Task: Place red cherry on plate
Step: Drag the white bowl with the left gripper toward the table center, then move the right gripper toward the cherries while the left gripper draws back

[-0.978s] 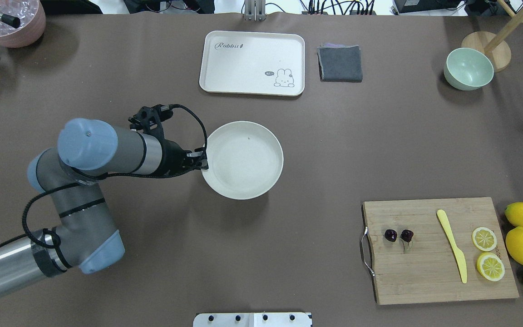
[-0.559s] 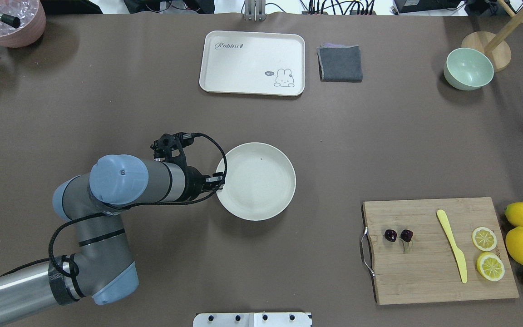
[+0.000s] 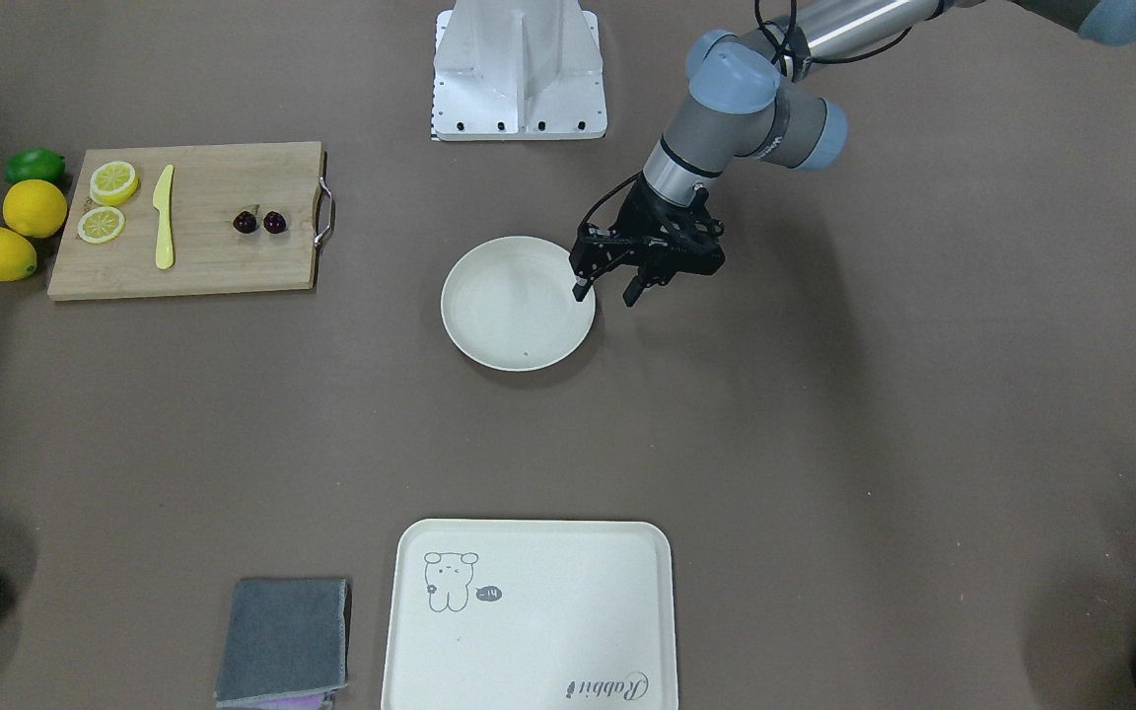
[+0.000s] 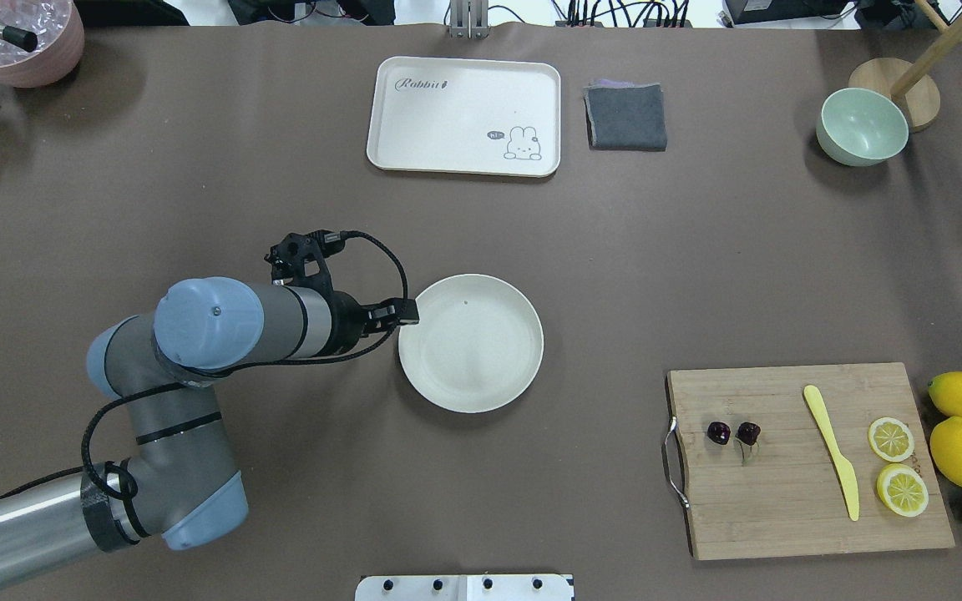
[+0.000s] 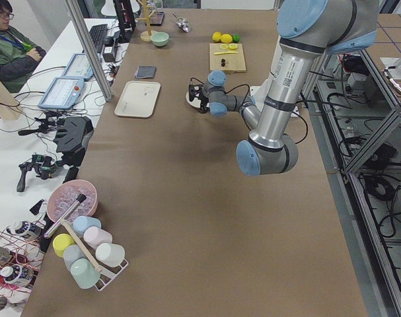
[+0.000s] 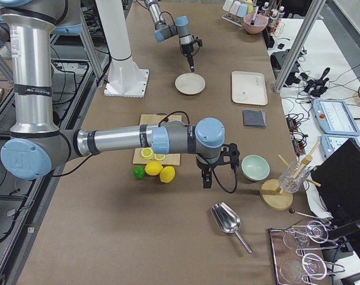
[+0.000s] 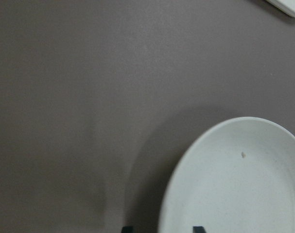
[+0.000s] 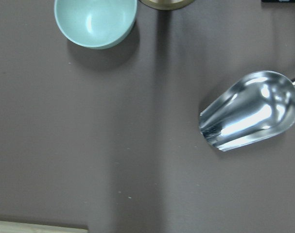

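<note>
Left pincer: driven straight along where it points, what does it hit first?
Likely the rim of the plate. The left pincer points down, open, straddling that rim: one finger over the plate, the other over bare table. Its height above the rim is unclear.

The overhead camera looks forward and down from behind the robot, with the plate point(image 4: 471, 343) near mid-frame. The front-facing one looks steeply down from opposite, the robot's base point(image 3: 519, 69) beyond the plate. Both side cameras look along the table point(image 5: 187, 218), the plate small and far. The left wrist camera hangs close over the plate's rim. The right one, well away from the plate, looks down on a bowl point(image 8: 95, 22) and scoop point(image 8: 251, 110) that the exterior right view shares.
</note>
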Controlling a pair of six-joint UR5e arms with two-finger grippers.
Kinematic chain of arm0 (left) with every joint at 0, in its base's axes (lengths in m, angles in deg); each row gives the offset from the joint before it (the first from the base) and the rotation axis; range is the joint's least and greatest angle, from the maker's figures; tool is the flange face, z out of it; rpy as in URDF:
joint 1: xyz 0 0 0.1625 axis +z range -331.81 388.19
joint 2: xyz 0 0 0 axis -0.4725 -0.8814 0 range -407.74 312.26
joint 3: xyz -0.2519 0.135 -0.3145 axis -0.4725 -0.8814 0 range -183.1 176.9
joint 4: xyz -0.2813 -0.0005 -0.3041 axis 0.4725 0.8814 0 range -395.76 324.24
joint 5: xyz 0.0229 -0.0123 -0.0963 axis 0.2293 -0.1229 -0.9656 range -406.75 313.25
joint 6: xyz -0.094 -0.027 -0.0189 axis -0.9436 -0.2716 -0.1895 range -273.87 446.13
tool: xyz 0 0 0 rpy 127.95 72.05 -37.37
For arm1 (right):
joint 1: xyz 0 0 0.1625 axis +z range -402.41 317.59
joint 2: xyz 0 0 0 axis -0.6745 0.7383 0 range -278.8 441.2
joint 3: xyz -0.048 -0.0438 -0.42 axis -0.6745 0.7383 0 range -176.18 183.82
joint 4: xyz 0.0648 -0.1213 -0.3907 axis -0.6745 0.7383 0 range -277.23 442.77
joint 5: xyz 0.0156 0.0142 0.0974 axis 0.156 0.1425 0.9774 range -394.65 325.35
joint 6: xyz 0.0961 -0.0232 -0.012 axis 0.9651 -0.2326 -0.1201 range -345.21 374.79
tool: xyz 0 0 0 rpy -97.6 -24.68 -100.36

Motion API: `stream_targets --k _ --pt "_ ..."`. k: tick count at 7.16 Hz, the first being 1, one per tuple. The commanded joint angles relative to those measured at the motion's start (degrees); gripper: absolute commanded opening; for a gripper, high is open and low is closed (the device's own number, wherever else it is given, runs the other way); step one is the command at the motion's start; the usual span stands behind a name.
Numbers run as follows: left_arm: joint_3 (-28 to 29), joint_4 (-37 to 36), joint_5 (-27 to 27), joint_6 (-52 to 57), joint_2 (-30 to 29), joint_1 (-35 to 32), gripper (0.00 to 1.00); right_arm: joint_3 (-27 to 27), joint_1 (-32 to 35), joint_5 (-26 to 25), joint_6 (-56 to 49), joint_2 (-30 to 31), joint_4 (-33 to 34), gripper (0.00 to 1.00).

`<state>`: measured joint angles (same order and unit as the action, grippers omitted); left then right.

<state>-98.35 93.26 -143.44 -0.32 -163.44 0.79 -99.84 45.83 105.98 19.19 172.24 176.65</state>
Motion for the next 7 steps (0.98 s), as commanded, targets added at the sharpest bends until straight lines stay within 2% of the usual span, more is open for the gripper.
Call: stream_targets --k 1,2,4,5,7 --pt "-0.2 -0.9 -1.0 7.3 0.6 -5.7 0.98 -11.5 -9.5 -0.1 15.0 -1.2 0.0 1.0" --pt "-0.7 -1.6 -2.6 14.7 1.8 -8.3 0.98 -14.1 -13.7 -0.4 20.7 -2.3 -0.1 1.0" --pt "-1.6 -1.8 -4.6 23.8 4.5 -12.6 0.98 -17.5 -22.1 -5.0 23.6 -3.3 -0.2 1.0" --pt "-1.6 -1.8 -4.7 24.0 4.9 -13.1 0.98 -19.3 -26.5 -9.2 26.2 -2.5 -3.7 1.0" --pt "-1.6 -1.8 -4.6 23.6 5.6 -14.0 0.98 -19.3 -37.0 -16.7 30.8 2.8 -14.2 1.0"
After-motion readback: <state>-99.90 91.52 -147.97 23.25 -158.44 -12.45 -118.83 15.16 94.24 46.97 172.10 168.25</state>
